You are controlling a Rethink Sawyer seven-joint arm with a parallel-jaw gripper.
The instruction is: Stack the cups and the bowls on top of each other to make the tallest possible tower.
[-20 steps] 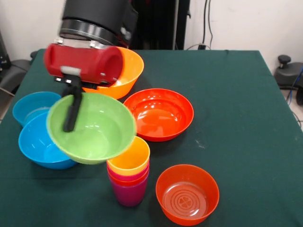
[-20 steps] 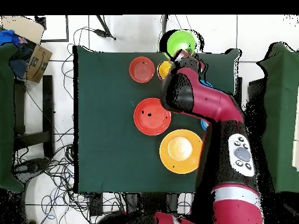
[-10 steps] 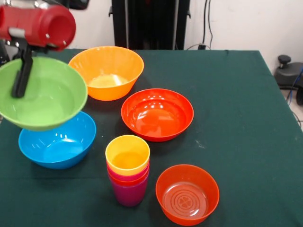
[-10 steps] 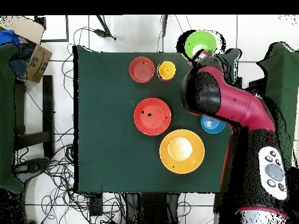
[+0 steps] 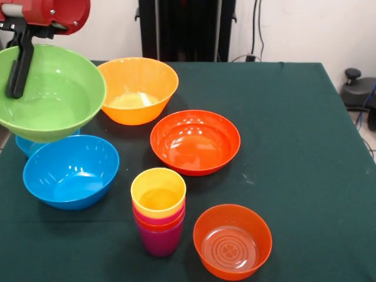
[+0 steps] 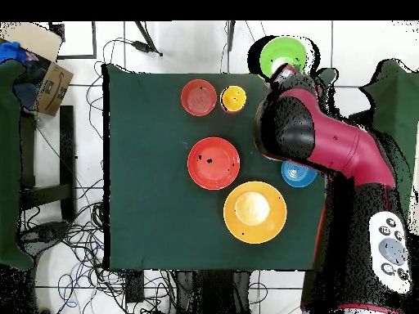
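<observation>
My gripper (image 5: 14, 88) hangs over the table's left edge, shut on the rim of the small green bowl (image 5: 50, 94). One black finger (image 5: 19, 61) lies inside the bowl, which is tilted and held in the air above the blue bowls. The large blue bowl (image 5: 70, 170) sits below it, and the small blue bowl (image 5: 26, 145) peeks out behind. The tower (image 5: 158, 211) of nested cups stands front centre, purple at the base and yellow on top. From overhead, the green bowl (image 6: 283, 55) sits past the table's top edge and the arm (image 6: 315, 143) hides the gripper.
A large orange-yellow bowl (image 5: 138, 88) stands at the back, a wide red-orange bowl (image 5: 195, 141) in the middle, and a small translucent orange bowl (image 5: 232, 241) at the front right. In the overhead view a cardboard box (image 6: 45, 69) lies off the table.
The gripper has carried the green bowl from above the cup tower to the left and then slightly upward. The small blue bowl now shows beneath it.
</observation>
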